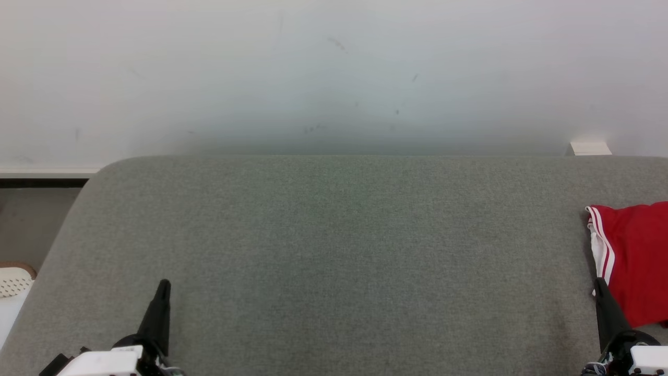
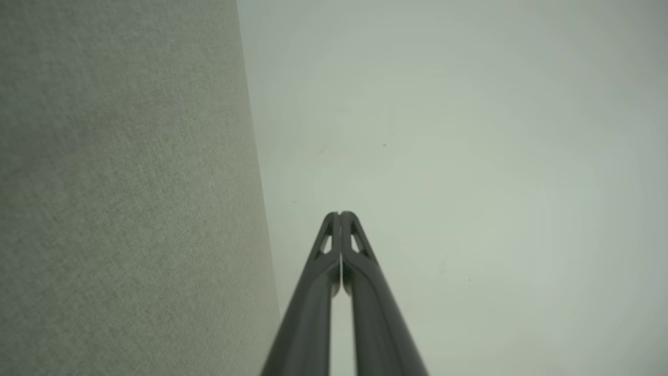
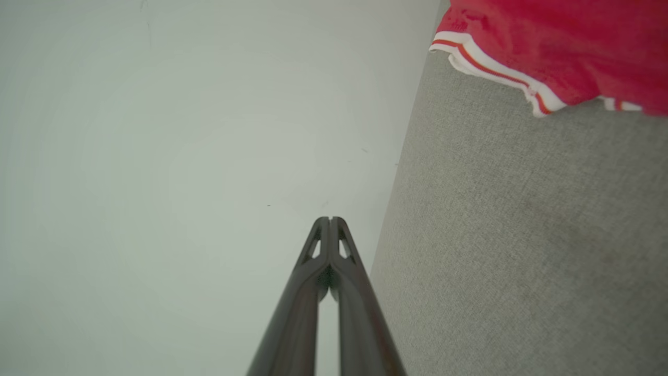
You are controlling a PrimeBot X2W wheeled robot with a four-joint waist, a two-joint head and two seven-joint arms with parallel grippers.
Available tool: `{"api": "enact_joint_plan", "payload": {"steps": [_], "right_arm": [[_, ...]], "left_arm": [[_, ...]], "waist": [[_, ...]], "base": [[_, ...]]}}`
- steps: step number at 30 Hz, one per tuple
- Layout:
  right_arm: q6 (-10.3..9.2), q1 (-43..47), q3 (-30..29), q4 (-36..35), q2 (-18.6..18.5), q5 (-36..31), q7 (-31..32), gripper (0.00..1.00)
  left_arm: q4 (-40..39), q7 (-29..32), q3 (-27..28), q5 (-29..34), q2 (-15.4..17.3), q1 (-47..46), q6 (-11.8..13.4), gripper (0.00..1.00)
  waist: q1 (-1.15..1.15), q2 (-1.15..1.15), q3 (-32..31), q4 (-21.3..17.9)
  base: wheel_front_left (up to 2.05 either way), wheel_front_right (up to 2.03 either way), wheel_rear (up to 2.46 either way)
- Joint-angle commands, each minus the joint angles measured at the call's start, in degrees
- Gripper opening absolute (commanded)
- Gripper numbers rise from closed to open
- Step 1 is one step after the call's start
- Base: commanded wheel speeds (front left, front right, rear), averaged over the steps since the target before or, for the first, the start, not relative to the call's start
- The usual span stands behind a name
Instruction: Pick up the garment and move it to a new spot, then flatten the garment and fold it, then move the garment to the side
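Note:
The garment [image 1: 636,256] is red with white stripes along its edge and lies at the far right of the grey fabric surface [image 1: 339,250], cut off by the frame. In the right wrist view the garment [image 3: 563,47] lies at the upper right. My right gripper [image 1: 600,284] is shut and empty at the lower right, just beside the garment's near left edge; whether it touches the cloth I cannot tell. Its fingertips [image 3: 330,220] meet in the right wrist view. My left gripper [image 1: 164,284] is shut and empty at the lower left, its fingers [image 2: 340,215] pressed together.
A pale wall [image 1: 334,73] rises behind the grey surface. A small white block [image 1: 589,148] sits at the back right edge. Left of the surface, floor and a white perforated object [image 1: 13,282] show. The surface's middle is bare fabric.

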Motion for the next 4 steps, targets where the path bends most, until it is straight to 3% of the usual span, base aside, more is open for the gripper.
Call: {"api": "enact_joint_plan", "payload": {"steps": [1, 4], "right_arm": [[0.0, -0.7, -0.2, -0.3, -0.1, 0.1, 0.1, 0.0], [0.0, -0.7, -0.2, -0.3, -0.1, 0.1, 0.1, 0.0]], "left_arm": [[-0.2, 0.2, 0.1, -0.7, 0.4, -0.4, -0.4, 0.0], [-0.2, 0.2, 0.1, -0.7, 0.4, -0.4, -0.4, 0.0]], "waist": [[0.0, 0.0, 0.0, 0.0], [0.0, 0.0, 0.0, 0.0]], "base": [[0.0, 0.0, 0.0], [0.0, 0.0, 0.0]]}}
